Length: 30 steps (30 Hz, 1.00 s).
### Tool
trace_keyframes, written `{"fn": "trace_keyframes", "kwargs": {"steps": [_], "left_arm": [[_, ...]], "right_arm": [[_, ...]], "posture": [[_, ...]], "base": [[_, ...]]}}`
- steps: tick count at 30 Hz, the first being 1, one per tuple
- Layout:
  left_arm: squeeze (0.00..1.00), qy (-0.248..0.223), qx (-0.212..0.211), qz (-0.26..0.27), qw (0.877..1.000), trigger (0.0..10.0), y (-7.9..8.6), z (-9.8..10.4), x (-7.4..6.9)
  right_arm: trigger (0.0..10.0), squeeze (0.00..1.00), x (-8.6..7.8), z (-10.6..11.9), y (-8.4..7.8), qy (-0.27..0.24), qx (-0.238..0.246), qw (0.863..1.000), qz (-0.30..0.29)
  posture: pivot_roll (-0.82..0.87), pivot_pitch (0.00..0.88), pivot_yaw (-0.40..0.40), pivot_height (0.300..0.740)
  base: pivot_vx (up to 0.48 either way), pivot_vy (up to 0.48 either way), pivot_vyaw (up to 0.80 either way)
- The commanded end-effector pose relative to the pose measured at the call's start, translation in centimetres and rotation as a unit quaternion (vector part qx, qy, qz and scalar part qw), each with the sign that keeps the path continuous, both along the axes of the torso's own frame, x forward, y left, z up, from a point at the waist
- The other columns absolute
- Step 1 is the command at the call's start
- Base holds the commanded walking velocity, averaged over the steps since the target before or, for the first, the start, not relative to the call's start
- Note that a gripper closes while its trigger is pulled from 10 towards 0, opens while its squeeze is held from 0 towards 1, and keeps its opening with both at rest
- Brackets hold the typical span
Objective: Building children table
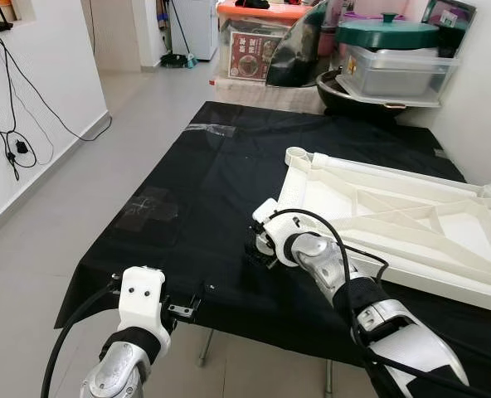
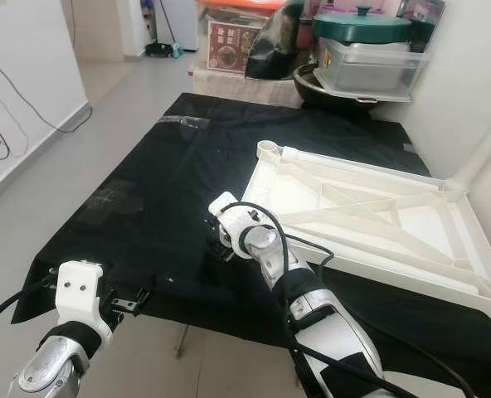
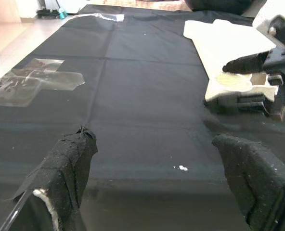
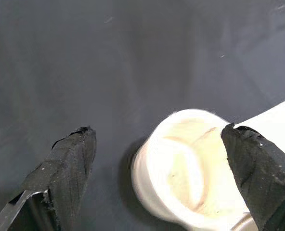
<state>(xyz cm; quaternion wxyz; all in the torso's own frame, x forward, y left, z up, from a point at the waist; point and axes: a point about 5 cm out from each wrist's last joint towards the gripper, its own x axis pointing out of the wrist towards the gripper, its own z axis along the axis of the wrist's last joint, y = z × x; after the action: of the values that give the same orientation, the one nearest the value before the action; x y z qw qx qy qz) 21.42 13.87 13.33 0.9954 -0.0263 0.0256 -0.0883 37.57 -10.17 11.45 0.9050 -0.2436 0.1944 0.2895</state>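
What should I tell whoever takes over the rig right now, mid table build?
Right gripper: open, over the near corner leg socket of the white tabletop, gripping nothing.
Left gripper: open and holding nothing, low at the near edge of the black cloth.
Tabletop lies upside down on the cloth, ribs up, on the robot's right.
Done: tabletop is laid out.
Left: only the far right leg can be seen fitted; the other sockets that show are bare. Find the other legs and fit them.

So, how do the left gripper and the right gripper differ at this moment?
The left gripper hovers at the near edge of the black cloth, with nothing between its fingers. The right gripper is further in, at the corner socket of the white tabletop, straddling it. Both are open.
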Motion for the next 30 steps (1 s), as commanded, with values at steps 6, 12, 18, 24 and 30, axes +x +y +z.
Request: {"fn": "trace_keyframes", "kwargs": {"steps": [6,12,18,24,30], "left_arm": [[0.0,0.006,-0.006,-0.005,1.0,10.0,-0.4,-0.3,0.1],[0.0,0.006,-0.007,-0.004,1.0,10.0,-0.4,-0.3,0.1],[0.0,0.005,-0.007,-0.003,1.0,10.0,-0.5,-0.4,0.2],[0.0,0.005,-0.008,0.001,1.0,10.0,-0.5,-0.5,0.2],[0.0,0.007,-0.01,0.001,1.0,10.0,-0.6,-0.5,0.2]], "right_arm": [[10.0,0.0,-0.8,-1.8,-0.1,0.038,-0.037,0.998,0.032],[10.0,0.0,-0.8,-1.8,-0.1,0.051,-0.059,0.995,0.059],[0.0,0.0,-1.2,-1.9,0.4,0.06,-0.08,0.986,0.133],[0.0,0.0,-2.4,-2.3,1.2,0.059,-0.104,0.964,0.238],[0.0,0.0,-3.9,-3.1,1.0,0.065,-0.104,0.944,0.307]], "posture": [[0.16,0.0,-0.097,0.74],[0.16,0.0,-0.101,0.74],[0.16,0.0,-0.108,0.74],[0.16,0.0,-0.112,0.74],[0.15,0.0,-0.106,0.74]], "base": [[0.0,0.0,0.0],[0.0,0.0,0.0],[0.0,0.0,0.0],[0.0,0.0,0.0],[0.0,0.0,0.0]]}}
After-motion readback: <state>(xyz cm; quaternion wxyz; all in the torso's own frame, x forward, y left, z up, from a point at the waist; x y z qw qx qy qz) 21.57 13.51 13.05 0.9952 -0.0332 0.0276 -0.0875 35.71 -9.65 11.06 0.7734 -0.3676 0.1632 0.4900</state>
